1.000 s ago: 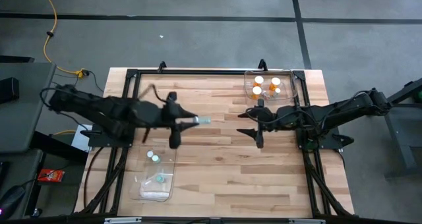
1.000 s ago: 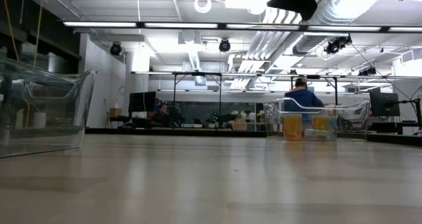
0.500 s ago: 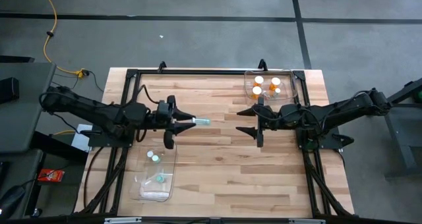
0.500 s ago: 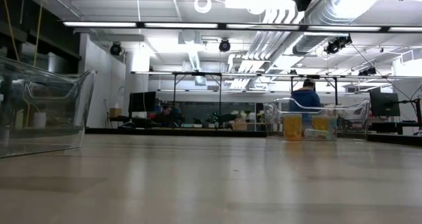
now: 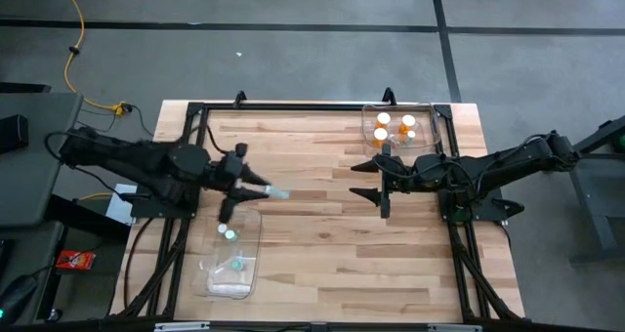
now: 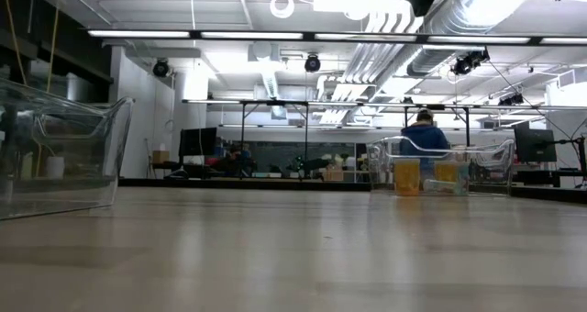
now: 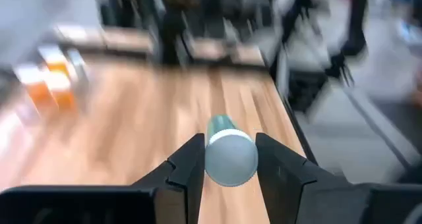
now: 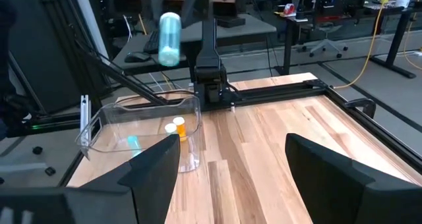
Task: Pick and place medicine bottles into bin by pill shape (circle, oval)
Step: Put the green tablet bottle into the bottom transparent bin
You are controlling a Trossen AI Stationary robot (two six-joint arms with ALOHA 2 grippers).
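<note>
Left gripper (image 5: 262, 189) clamped on a pale teal medicine bottle (image 5: 278, 192), held in the air above the wooden table (image 5: 322, 234), just beyond the near-left clear bin (image 5: 232, 264). In the left wrist view, the two dark fingers (image 7: 188, 168) pressed against either side of the bottle (image 7: 229, 155), its white cap facing the camera. In the right wrist view, the same bottle (image 8: 169, 38) visible up in the air above that bin (image 8: 142, 135).

Inside the near-left bin: two more bottles (image 5: 229, 234) with white caps near its upper end, plus a teal one (image 5: 235, 265) lying lower down.

Right gripper (image 5: 369, 180) hovering over the table right of centre, fingers spread wide with nothing between them, just in front of the far-right clear bin (image 5: 400, 127). Three orange bottles (image 5: 382, 120) with white caps and a smaller pale bottle in that bin.

In the low view, a person (image 6: 425, 134) seen in the room behind the table, beyond the far bin (image 6: 440, 170).
</note>
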